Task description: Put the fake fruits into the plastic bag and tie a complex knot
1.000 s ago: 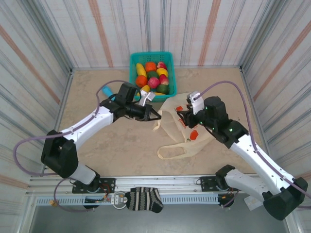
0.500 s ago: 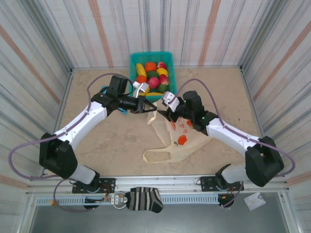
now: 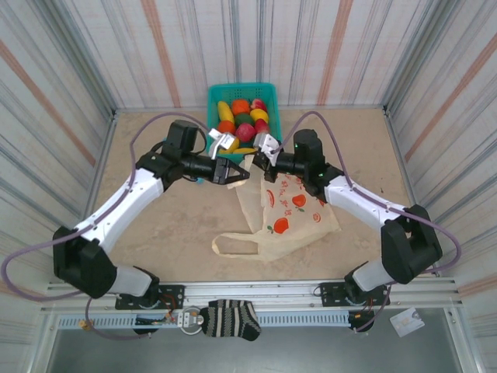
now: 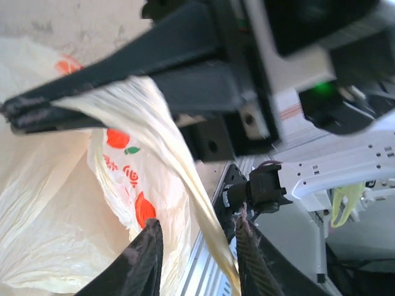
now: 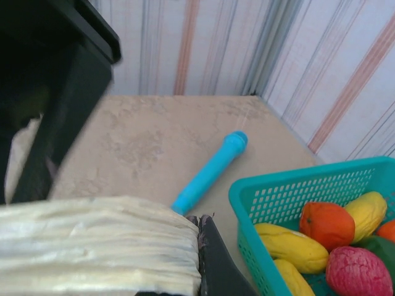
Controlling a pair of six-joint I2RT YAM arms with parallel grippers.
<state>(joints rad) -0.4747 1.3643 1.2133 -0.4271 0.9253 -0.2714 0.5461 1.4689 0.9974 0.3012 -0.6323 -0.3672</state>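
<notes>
The fake fruits [image 3: 243, 123] lie piled in a teal basket [image 3: 211, 99] at the back of the table; an orange one, yellow ones and a pink one [image 5: 355, 271] are in the right wrist view. The plastic bag [image 3: 291, 214] hangs from my raised grippers mid-table, and one loop handle [image 3: 233, 247] trails toward the front. My right gripper [image 5: 200, 223] [image 3: 257, 158] is shut on a bunched cream handle of the bag [image 5: 92, 246]. That handle runs as a taut strand [image 4: 179, 160] between the fingers of my left gripper [image 4: 197, 237] [image 3: 241, 175], which stand apart, open.
A blue cylinder [image 5: 210, 169] lies on the table left of the basket, close to both grippers. Striped walls enclose the table on three sides. A striped sock-like cloth [image 3: 233, 318] hangs on the front rail between the arm bases.
My right gripper moved left and back to meet the left one and shut on the bag handle. The left gripper opened. The bag slid left with them.
</notes>
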